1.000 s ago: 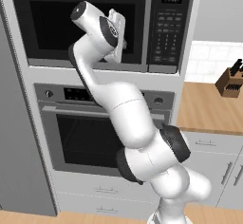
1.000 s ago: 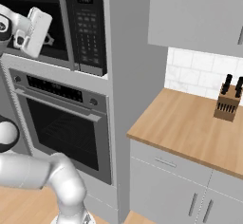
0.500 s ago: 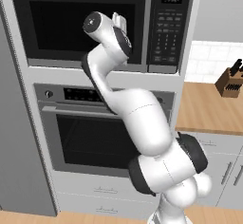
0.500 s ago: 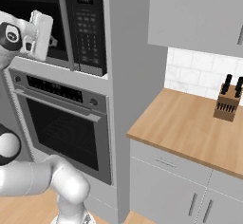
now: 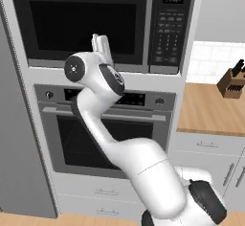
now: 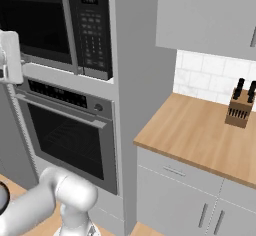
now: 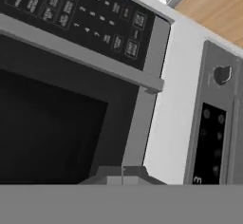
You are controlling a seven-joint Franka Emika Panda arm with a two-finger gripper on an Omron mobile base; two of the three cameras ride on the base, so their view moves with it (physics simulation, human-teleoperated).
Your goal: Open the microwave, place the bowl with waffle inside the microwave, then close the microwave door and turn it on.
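Knife block (image 6: pixel 240 108) on wooden counter (image 6: pixel 195 130)

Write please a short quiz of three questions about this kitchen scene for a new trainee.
1. True or false: the microwave door is closed.
2. What stands on the wooden counter? A) a kettle B) a knife block C) a toaster
3. Fill in: the gripper, jaws shut, is in front of the door's lower edge, to the ____ of the bar handle in the left base view.

Key: 1 true; 2 B; 3 left.
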